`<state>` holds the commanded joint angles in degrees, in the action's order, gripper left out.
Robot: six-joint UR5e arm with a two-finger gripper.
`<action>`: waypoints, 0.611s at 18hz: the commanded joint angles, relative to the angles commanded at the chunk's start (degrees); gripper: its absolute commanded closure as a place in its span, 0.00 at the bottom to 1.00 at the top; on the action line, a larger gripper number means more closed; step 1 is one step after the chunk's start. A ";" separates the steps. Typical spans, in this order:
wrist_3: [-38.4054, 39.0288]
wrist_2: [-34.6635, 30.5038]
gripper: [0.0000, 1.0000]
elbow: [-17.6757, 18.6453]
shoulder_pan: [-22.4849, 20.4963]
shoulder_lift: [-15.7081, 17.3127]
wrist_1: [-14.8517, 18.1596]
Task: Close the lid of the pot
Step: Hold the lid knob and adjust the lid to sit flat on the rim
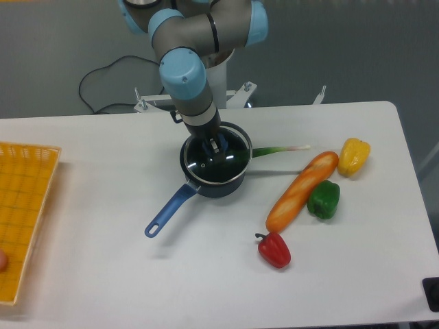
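Camera view: the arm reaches straight down from above, wrist vertical; the claw (217, 146) is clamped on the knob of the lid (218, 162), which sits on the pot (214, 175) mid-table (137, 274), handle pointing front-left.

No text, label, brand, number or sign can be read on anything around the gripper (216, 147).

Single fixed view, set high off the near edge of the worktop (103, 288), angled down toward the far side. Mid distance: nearly whole surface in frame, arm base (223, 82) at far centre.
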<state>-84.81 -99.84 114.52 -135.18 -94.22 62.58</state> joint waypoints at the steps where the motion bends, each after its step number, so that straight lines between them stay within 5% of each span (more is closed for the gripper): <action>1: 0.00 -0.09 0.44 0.00 0.00 0.00 0.00; 11: 1.05 -0.09 0.44 -0.53 0.53 -0.79 -0.35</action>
<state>-83.76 -99.93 113.99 -134.65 -95.01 62.23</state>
